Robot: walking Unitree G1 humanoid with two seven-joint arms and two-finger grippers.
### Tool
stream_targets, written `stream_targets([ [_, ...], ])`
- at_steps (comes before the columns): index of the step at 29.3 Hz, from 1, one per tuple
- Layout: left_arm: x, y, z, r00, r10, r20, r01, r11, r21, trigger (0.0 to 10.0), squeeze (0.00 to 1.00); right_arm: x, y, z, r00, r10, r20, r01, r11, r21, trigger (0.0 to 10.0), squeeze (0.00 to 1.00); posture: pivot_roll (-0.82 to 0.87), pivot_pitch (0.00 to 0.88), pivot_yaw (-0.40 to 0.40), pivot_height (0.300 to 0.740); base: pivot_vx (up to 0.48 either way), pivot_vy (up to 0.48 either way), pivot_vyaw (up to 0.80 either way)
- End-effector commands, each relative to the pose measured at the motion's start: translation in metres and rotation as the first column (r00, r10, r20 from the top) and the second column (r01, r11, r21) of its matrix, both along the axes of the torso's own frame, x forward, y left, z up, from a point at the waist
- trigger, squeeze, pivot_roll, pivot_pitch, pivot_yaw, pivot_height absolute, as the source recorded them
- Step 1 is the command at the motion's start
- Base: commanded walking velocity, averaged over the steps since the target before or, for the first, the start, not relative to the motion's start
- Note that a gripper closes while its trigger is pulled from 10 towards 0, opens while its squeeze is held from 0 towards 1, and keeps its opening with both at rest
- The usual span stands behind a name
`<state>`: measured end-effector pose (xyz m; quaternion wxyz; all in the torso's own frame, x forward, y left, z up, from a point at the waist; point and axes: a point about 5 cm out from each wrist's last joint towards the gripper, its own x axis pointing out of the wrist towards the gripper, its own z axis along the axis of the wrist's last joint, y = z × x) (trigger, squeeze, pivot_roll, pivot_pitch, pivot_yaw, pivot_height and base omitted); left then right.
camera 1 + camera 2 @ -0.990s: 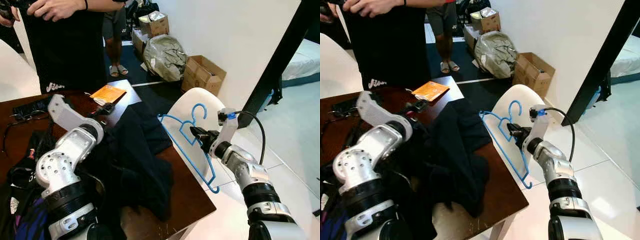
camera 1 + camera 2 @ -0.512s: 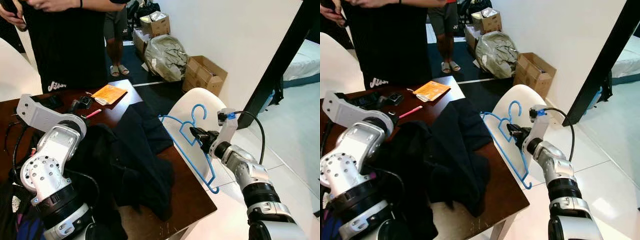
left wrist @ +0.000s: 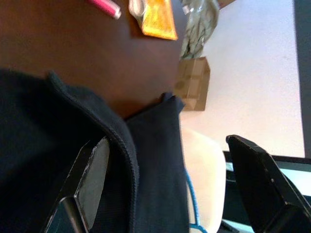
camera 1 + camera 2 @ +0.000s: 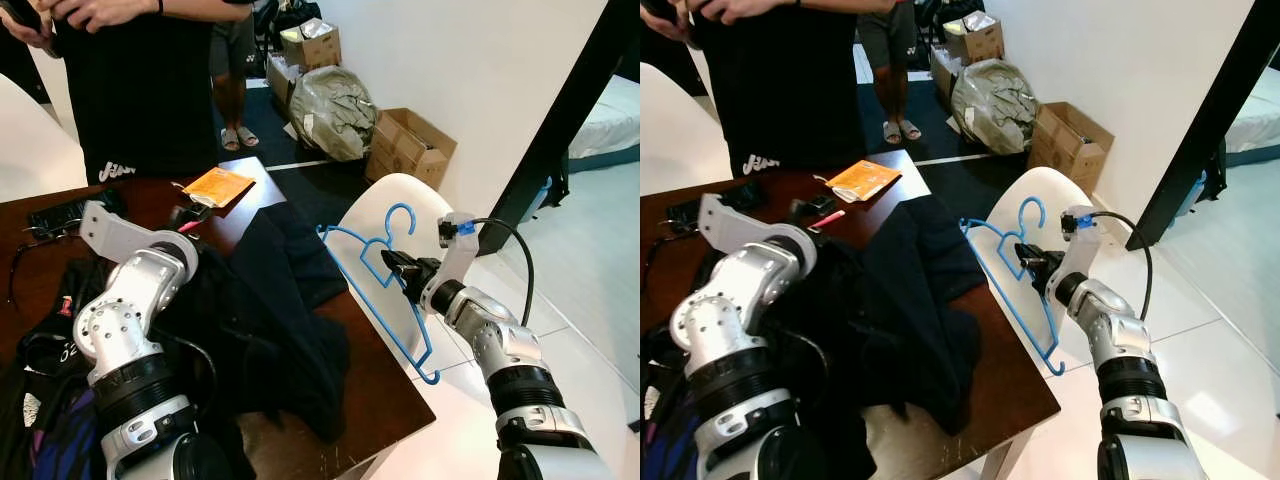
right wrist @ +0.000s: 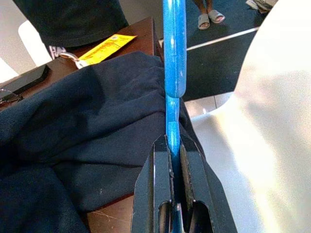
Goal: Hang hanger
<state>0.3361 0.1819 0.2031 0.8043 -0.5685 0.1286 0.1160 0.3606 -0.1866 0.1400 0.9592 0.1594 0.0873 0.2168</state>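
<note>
A blue plastic hanger (image 5: 174, 58) is upright beside the table's right edge, in front of the back of a white chair (image 4: 368, 212). My right gripper (image 4: 393, 263) is shut on its upper frame, the two fingers (image 5: 163, 160) pinching the blue bar. A dark navy garment (image 4: 285, 320) lies crumpled on the brown table (image 4: 375, 405). My left gripper (image 3: 167, 141) hovers low over this garment with its fingers wide apart and nothing between them.
A person in a black shirt (image 4: 140, 95) stands at the table's far side. An orange packet (image 4: 214, 186) and a pink pen (image 3: 105, 6) lie near them. Cardboard boxes (image 4: 406, 148) and a stuffed bag (image 4: 336, 112) sit along the wall. A black post (image 4: 560, 130) rises on the right.
My left arm swung out to the left over the table, then came back toward the garment. The right gripper kept the hanger almost still by the chair.
</note>
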Motion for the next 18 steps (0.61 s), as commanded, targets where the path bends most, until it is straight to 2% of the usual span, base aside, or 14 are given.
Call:
stream_targets([
  [1, 0.005, -0.029, 0.001, 0.997, -0.070, 0.013, 0.071, 0.995, -0.072, 10.0, 0.00, -0.003, -0.006, -0.002, 1.000, -0.018, -0.013, 0.018, 1.000, 0.003, 10.0, 0.00, 0.02, 0.102, -0.063, 0.740, 0.000, 0.000, 0.00],
  [9, 0.007, -0.030, -0.006, 0.997, -0.069, -0.025, 0.067, 0.994, -0.088, 10.0, 0.00, -0.004, -0.008, -0.002, 1.000, -0.023, -0.016, 0.023, 1.000, 0.000, 10.0, 0.00, 0.01, 0.112, -0.057, 0.740, 0.000, 0.000, 0.00],
  [17, 0.008, -0.022, -0.016, 0.997, -0.034, -0.066, 0.028, 0.995, -0.095, 10.0, 0.00, -0.006, -0.009, -0.002, 0.999, -0.028, -0.018, 0.028, 1.000, 0.000, 10.0, 0.00, 0.00, 0.116, -0.051, 0.740, 0.000, 0.000, 0.00],
  [18, 0.009, -0.023, -0.017, 0.997, -0.036, -0.066, 0.029, 0.994, -0.108, 6.5, 0.00, -0.006, -0.009, -0.002, 0.999, -0.031, -0.018, 0.031, 1.000, 0.000, 10.0, 0.00, 0.00, 0.117, -0.049, 0.740, 0.000, 0.000, 0.00],
])
